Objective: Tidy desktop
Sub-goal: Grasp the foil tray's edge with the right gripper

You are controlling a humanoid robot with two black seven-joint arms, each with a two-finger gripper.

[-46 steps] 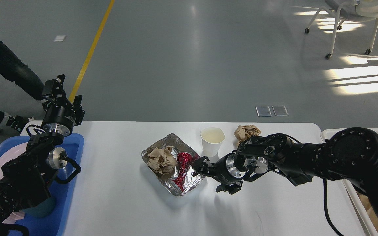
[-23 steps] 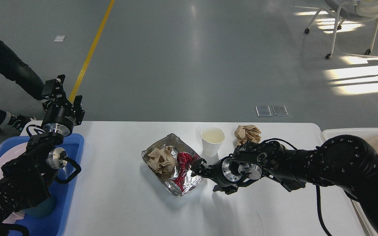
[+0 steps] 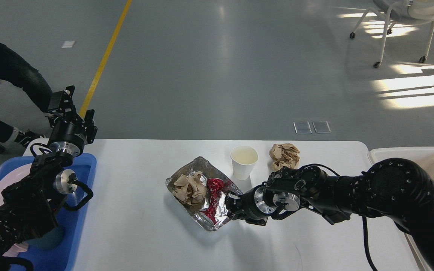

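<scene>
Stretching across the lower middle of the view, the white bench (image 3: 138, 226) lies under the right gripper (image 3: 233, 206), which sits low over its centre at the right edge of a crumpled foil tray (image 3: 202, 195). The right arm reaches in from the right edge, forearm nearly level, wrist turned toward the left. Its fingers meet the foil rim and look pinched on it, though dark metal hides the gap, so I cannot tell for sure. Inside the tray lie a brown paper wad (image 3: 190, 187) and a red wrapper (image 3: 213, 194). A paper cup (image 3: 243, 162) stands just behind. The left gripper (image 3: 68, 107) is raised above a blue tray (image 3: 85, 165), fingers spread.
</scene>
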